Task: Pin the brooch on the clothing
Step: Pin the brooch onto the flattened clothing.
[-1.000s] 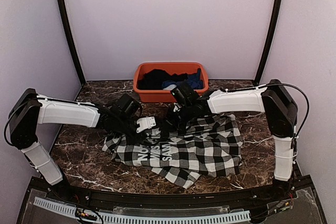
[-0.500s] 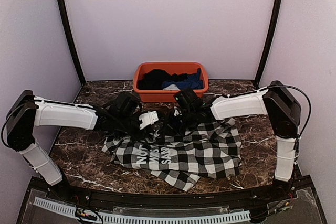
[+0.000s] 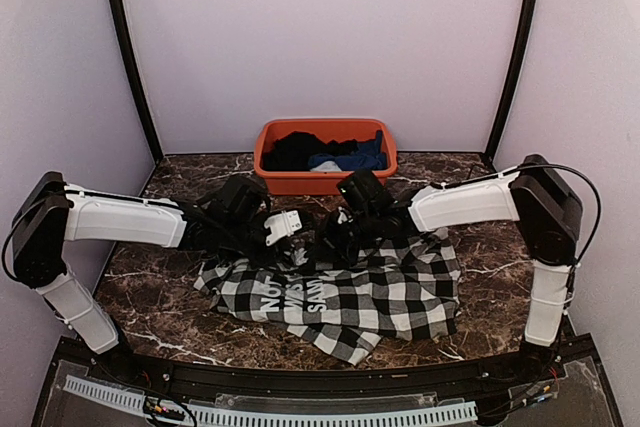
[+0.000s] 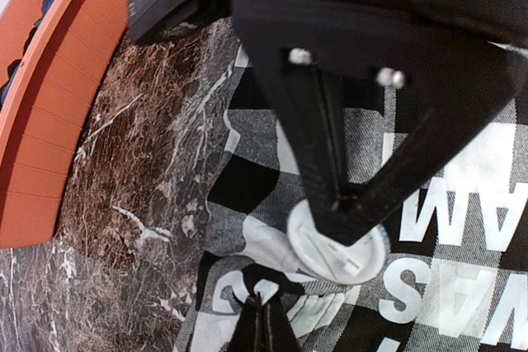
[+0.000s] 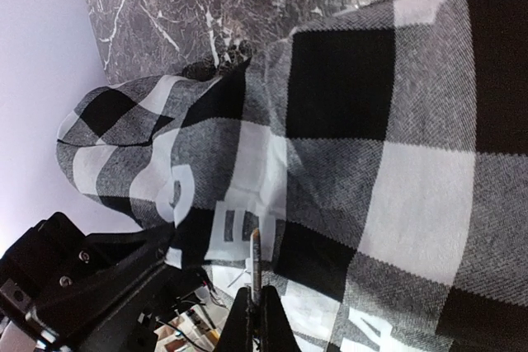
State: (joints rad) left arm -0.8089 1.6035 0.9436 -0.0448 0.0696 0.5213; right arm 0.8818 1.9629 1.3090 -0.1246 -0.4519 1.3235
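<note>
Nearest us, the clothing [image 3: 350,297] lies spread and a little rumpled on the marble table [image 3: 170,307], its white block letters facing up near the left side. At the shirt's far edge the 2 arms meet. The left gripper [image 4: 261,323] is closed, and the fabric gathers into a dark fold at its tips, so we judge it is pinching the shirt. The right gripper [image 4: 338,206] is also closed, its tip on a round white disc, the brooch [image 4: 342,253], which sits against the checked cloth beside the letters.

We judge the task to be midway: the brooch is at the shirt, but we cannot tell whether its pin has gone through. Piercing, fastening and letting go look left to do. Beyond, the orange bin [image 3: 300,183] holds dark and blue garments.
</note>
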